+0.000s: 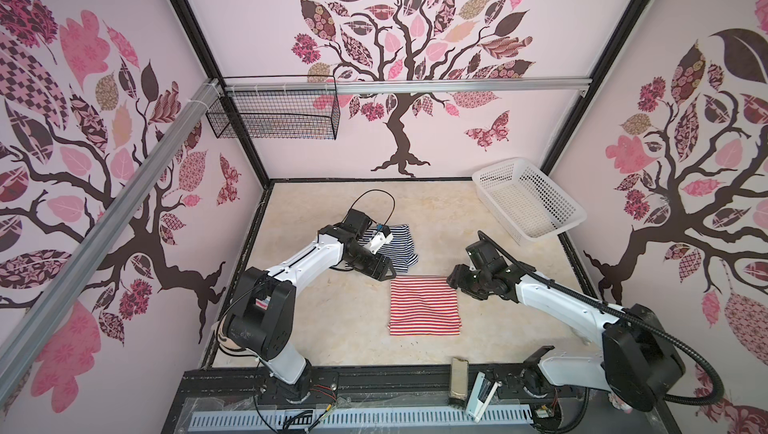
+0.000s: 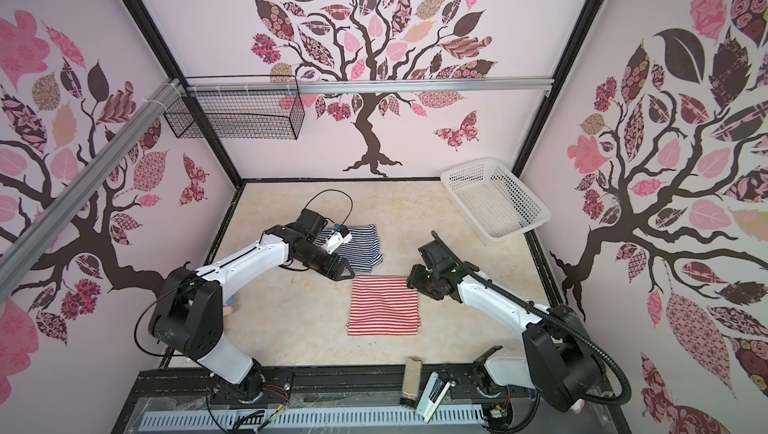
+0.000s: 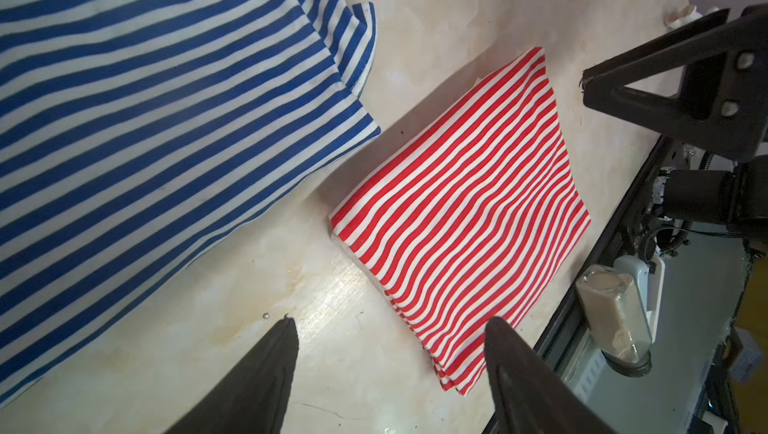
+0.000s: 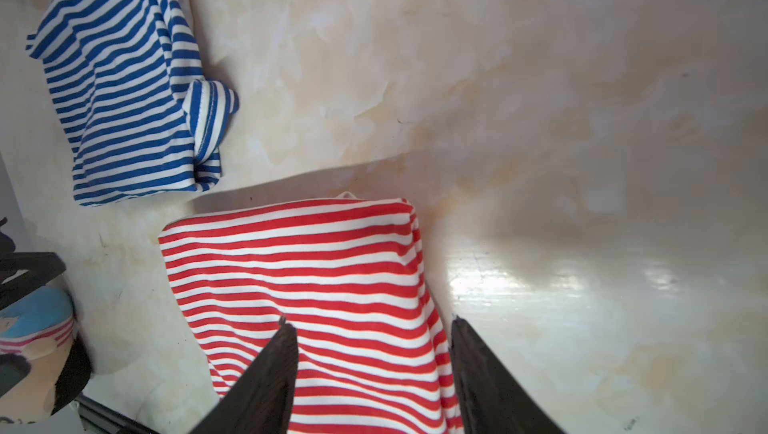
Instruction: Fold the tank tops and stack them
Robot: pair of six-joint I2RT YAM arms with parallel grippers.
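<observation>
Looking down in both top views, found the red-striped tank top [image 1: 424,307] folded into a tidy rectangle near the middle of the counter [image 1: 332,328]. Found the navy-striped tank top [image 1: 401,251] just beyond it, apart from it and bunched unevenly. Placed the left end effector [image 1: 388,273] by the red top's far left corner and the right end effector [image 1: 452,281] at its far right corner. Noted a white basket [image 1: 528,203] well apart in the far right corner.

Turning to the left wrist view, saw the left end effector [image 3: 390,321] spread wide, pinching nothing, above bare counter beside the red top's layered edge.

Turning to the right wrist view, saw the right end effector [image 4: 370,321] likewise spread and holding nothing, poised over the red top's side edge. Could not tell whether it grazed the cloth. Saw a hem of the navy top curled upward.

Judged three risks:
- pinching only the upper layer of the red top and peeling the fold open;
- stacking onto the lumpy navy top and getting a crooked pile;
- knocking the two end effectors together, given how near they hung.
</observation>
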